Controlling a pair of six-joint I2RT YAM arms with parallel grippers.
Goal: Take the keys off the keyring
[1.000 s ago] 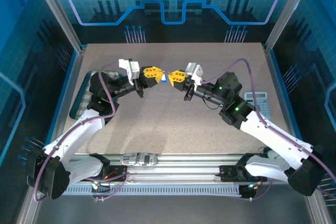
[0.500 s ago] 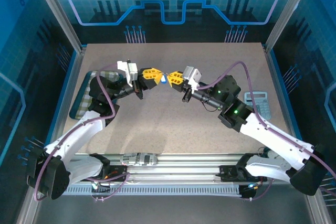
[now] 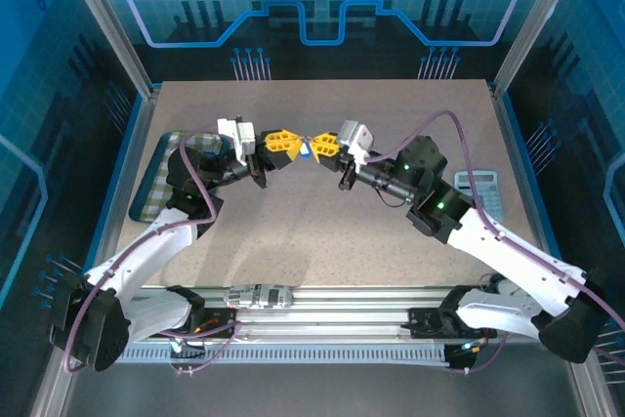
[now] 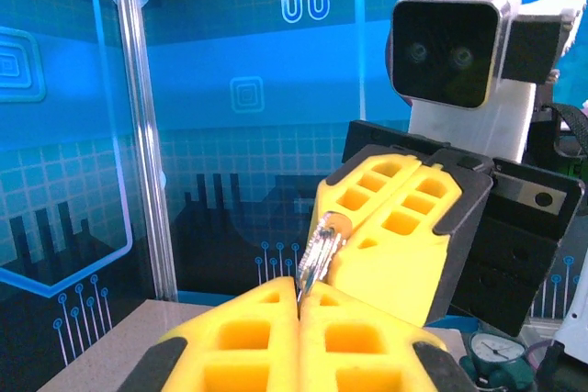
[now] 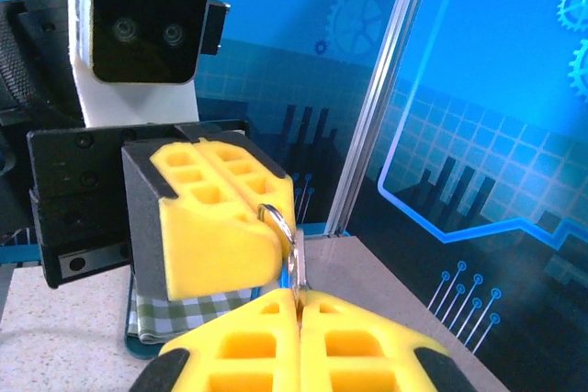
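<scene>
1. Top view: left gripper [image 3: 284,140] and right gripper [image 3: 325,145] meet tip to tip, far of centre; the blue key [image 3: 305,149] hangs between them.
2. Left wrist: fingers clamped on the keyring [image 4: 318,256].
3. Right wrist: fingers pinch the same keyring [image 5: 278,220]. Judged step: working the key off; next, slide it along the coil.

Both arms reach fwd from their bases at the near edge of the surface [image 3: 322,231], elbows bent outward, forearms angling inward so the hands meet tip-to-tip over the far-middle area, raised off it. L hand [image 3: 293,141] points right and R hand [image 3: 316,144] points left, fingertips almost touching. In the L wrist view the L fingers [image 4: 248,337] are pressed together w/ no gap, pinching the thin metal keyring [image 5: 277,218] at their tips. The R hand faces them, rolled at an angle. In the R wrist view the R fingers [image 5: 349,346] are likewise closed tight on the same ring, w/ the L hand opposite, also tilted.
</scene>
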